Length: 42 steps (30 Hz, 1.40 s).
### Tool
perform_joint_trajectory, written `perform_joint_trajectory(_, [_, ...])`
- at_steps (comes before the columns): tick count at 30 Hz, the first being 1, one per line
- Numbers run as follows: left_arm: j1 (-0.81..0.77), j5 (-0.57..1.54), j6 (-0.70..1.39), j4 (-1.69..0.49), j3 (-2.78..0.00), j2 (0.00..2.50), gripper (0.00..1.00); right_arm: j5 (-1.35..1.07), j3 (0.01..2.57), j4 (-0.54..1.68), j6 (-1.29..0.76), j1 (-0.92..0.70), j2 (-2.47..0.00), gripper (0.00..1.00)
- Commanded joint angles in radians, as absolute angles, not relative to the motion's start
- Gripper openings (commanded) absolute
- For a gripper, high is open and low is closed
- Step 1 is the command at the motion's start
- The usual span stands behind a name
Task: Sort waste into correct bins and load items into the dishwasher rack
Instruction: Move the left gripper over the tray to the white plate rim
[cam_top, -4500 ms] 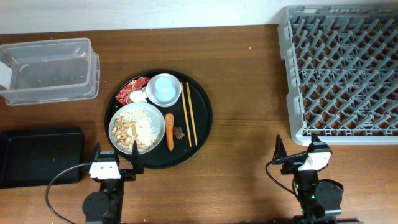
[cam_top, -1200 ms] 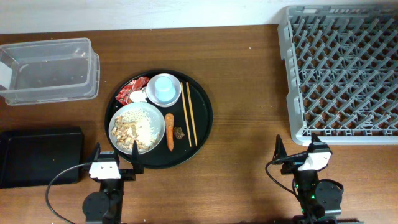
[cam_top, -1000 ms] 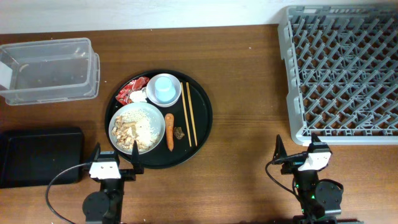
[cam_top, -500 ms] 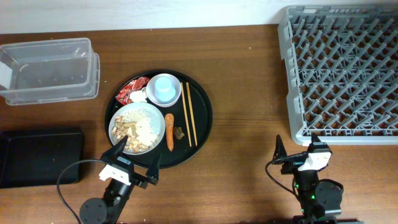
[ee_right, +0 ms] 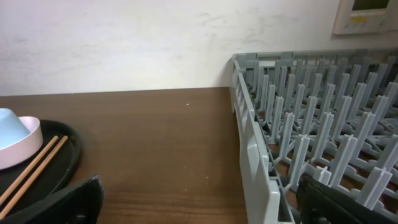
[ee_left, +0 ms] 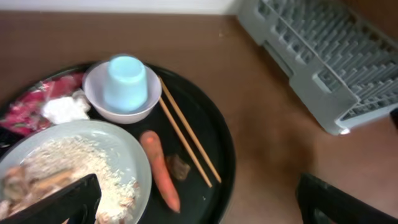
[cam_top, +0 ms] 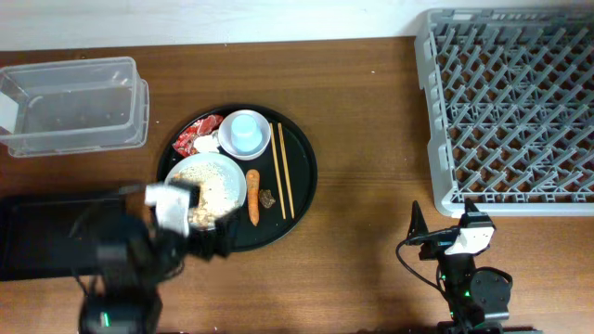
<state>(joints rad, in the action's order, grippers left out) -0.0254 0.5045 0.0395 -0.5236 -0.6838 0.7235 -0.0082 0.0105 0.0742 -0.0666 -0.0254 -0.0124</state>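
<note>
- The left gripper [ee_left: 199,202] is hovering over the black tray [ee_left: 211,124], jaws wide apart, empty.
- The right gripper [ee_right: 202,202] is standing beside the grey rack [ee_right: 255,155], jaws apart too.
- The white plate [ee_left: 127,146] is sitting on that tray.

1. The left arm [cam_top: 130,250] is a dark blurred smear across the near-left rim of the black tray [cam_top: 303,176].
2. It hides the near-left part of the white plate [cam_top: 206,158] and some of the rice scraps [cam_top: 223,186].
3. Left of the tray, the black bin [cam_top: 46,223] is partly covered by the smear and cut by the frame edge.
4. Right of the tray, the dishwasher rack [cam_top: 506,102] runs out of frame.
5. The brown bit [cam_top: 267,198] on the tray is too small to identify.
</note>
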Motion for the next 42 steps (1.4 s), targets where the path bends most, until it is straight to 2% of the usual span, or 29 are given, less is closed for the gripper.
perform_joint_trajectory(1, [-0.021,0.662,-0.001,-0.572,-0.866,0.936,0.99,0.001,0.006,0.079,-0.059,-0.019,-0.007,0.98])
perform_joint_trajectory(3, [-0.021,0.729,-0.001,-0.574,-0.915,1.007,0.99,0.002,0.006,0.079,-0.059,-0.019,-0.007,0.98])
perform_joint_trajectory(5, [-0.026,0.709,0.018,-0.613,-0.971,1.082,0.99,0.001,0.006,0.079,-0.059,-0.019,-0.007,0.98])
perform_joint_trajectory(9, [-0.104,0.283,0.117,-0.839,-1.103,1.208,0.99,0.001,0.006,0.079,-0.059,-0.019,-0.007,0.98])
perform_joint_trajectory(11, [-0.164,0.133,0.119,-0.899,-1.151,1.259,0.99,0.001,0.006,0.079,-0.059,-0.019,-0.007,0.98])
perform_joint_trajectory(20, [-0.262,0.194,0.119,-0.890,-1.158,1.374,0.99,0.001,0.006,0.079,-0.059,-0.019,-0.007,0.98])
perform_joint_trajectory(29, [-0.262,0.017,0.190,-1.044,-1.157,1.561,0.99,0.001,0.006,0.079,-0.059,-0.019,-0.007,0.98])
perform_joint_trajectory(30, [-0.262,0.010,0.200,-1.040,-1.157,1.583,0.94,0.002,0.006,0.079,-0.059,-0.019,-0.007,0.98])
perform_joint_trajectory(31, [-0.262,-0.003,0.212,-1.036,-1.157,1.604,0.84,0.001,0.006,0.079,-0.059,-0.019,-0.007,0.98])
perform_joint_trajectory(32, [-0.262,-0.018,0.221,-1.034,-1.157,1.621,0.81,0.001,0.006,0.079,-0.059,-0.019,-0.007,0.98])
perform_joint_trajectory(42, [-0.262,-0.027,0.223,-0.966,-1.156,1.720,0.74,0.002,0.006,0.079,-0.059,-0.019,-0.007,0.98])
